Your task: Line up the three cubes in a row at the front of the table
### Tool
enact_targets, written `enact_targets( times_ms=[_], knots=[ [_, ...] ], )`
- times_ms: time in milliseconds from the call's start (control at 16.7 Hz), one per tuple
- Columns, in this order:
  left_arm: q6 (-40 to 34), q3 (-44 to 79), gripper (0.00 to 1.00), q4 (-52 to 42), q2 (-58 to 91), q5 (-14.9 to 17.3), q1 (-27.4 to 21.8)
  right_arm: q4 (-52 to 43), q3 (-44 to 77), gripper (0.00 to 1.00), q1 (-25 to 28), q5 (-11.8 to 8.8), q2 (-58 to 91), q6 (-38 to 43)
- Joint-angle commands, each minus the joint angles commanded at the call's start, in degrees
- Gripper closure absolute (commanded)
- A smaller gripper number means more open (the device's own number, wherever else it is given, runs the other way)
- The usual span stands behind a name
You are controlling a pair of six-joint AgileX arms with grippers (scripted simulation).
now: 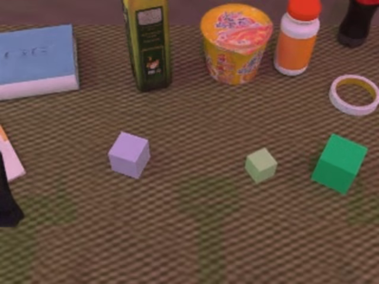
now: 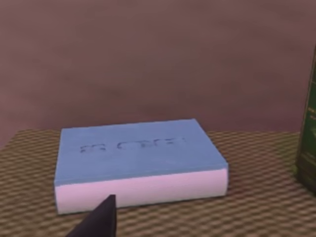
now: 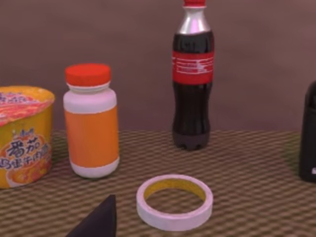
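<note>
The purple cube [image 1: 129,154] sits left on the desk [image 1: 195,236], the small mint cube [image 1: 261,165] right of middle, and the big green cube [image 1: 339,163] far right. None is grasped. I cannot tell if either pincer is released or clenched. Come straight down over one cube, square to its sides.

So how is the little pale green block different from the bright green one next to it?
The pale mint-green cube is clearly smaller than the emerald-green cube. Its colour is washed-out and pastel, while the emerald one is saturated and vivid. The mint cube sits nearer the table's middle; the emerald one lies toward the right edge. Both are plain matte blocks, resting on the cloth slightly turned, with nothing touching them.
</note>
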Motion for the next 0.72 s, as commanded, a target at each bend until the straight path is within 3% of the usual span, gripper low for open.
enact_targets(
  times_ms=[360,720],
  knots=[
    [0.0,0.0,0.0,0.0,0.0,0.0,0.0,-3.94,5.89,0.0,1.68,0.17,5.87,0.13],
    [0.0,0.0,0.0,0.0,0.0,0.0,0.0,-19.22,29.7,0.0,8.65,0.08,32.84,0.47]
  ],
)
